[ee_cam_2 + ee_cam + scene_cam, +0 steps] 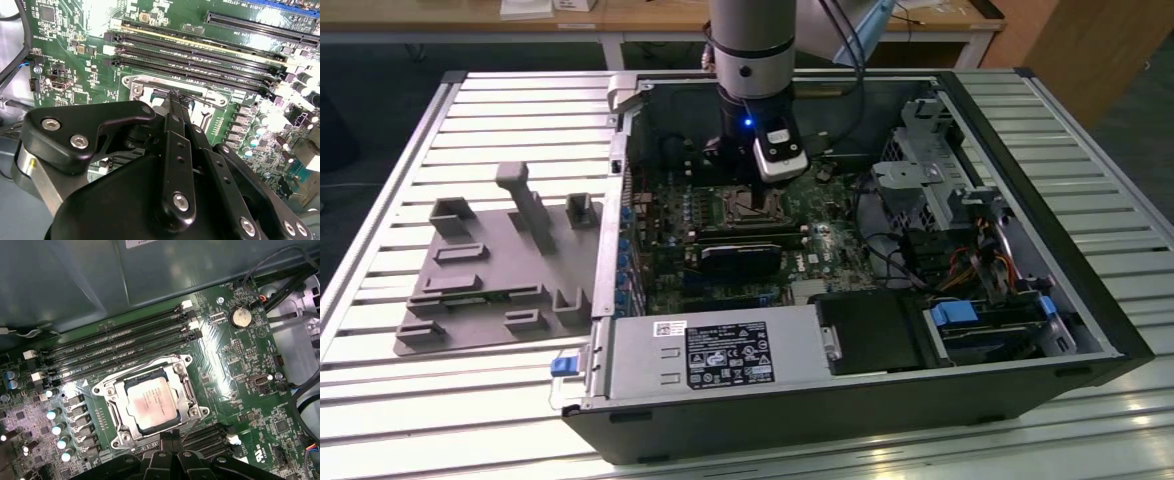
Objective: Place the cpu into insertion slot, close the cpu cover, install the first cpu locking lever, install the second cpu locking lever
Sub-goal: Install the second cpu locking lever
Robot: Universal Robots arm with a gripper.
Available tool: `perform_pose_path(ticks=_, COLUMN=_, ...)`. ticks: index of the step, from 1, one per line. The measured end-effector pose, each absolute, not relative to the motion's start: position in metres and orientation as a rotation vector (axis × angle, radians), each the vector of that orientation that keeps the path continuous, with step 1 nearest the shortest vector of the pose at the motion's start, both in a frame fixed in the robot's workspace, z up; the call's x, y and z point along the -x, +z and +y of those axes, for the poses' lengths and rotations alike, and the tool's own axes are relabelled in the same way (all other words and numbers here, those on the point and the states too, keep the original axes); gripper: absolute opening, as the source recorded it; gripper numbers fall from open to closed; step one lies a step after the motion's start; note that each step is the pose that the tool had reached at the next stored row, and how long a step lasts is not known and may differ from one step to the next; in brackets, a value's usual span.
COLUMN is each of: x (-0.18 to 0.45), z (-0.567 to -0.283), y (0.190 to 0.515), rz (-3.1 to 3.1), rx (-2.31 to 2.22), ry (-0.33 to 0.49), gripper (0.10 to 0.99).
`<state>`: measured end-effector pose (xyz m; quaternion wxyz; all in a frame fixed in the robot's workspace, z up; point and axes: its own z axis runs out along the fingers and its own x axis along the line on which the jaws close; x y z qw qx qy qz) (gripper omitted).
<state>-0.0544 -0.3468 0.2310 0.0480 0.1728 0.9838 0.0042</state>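
Closed gripper [170, 436] at the cpu cover [187, 390] edge, cpu [151, 403] seated beneath, 4 memory slots [120, 342] alongside.

**Three views, one board**

My exterior view looks down from high in front at the open case [854, 300] on the slatted table [400, 150], arm [751, 60] at 12 o'clock. Both wrist views sit close over the board [240, 365], looking past the gripper [175, 97]. They share the socket [150, 402] and memory slots [200, 55], seen from opposite sides.
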Motion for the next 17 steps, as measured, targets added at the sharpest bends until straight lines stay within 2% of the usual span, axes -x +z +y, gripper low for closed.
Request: perform_pose_path(ticks=17, x=0.054, z=-0.364, y=0.232, rz=3.003, rx=-0.523, ry=0.036, gripper=0.102)
